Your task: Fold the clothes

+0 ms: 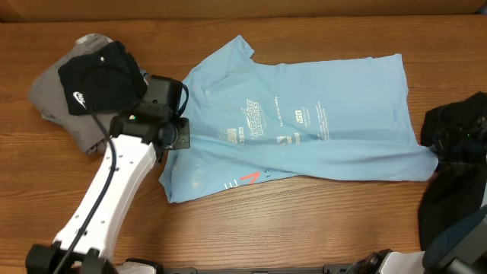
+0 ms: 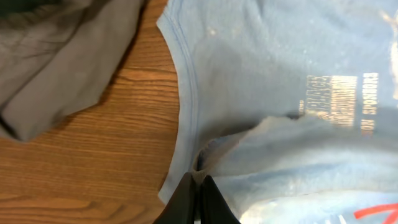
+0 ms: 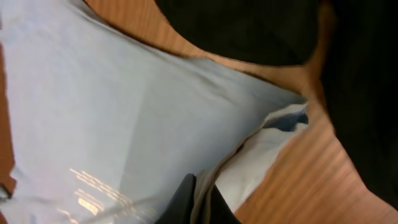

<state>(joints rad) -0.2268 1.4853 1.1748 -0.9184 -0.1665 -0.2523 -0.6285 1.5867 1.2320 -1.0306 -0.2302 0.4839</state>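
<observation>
The light blue T-shirt (image 1: 304, 114) lies spread across the middle of the bench (image 1: 304, 228), lettering up. The left gripper (image 2: 198, 186) has its jaws pinched narrowly on the shirt's left hem. The right gripper (image 3: 200, 190) nips the right edge likewise, though overhead it is lost among dark shapes. A grey garment (image 1: 53, 99) under a black Nike piece (image 1: 99, 76) sits far left, and a black garment (image 3: 249, 31) lies right, partly cut off.

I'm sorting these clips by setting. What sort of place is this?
Likely a robotics lab bench: a white robot arm reaches over a wood-grain table, a light blue T-shirt lies spread out, grey and black garments heaped beside it.
</observation>
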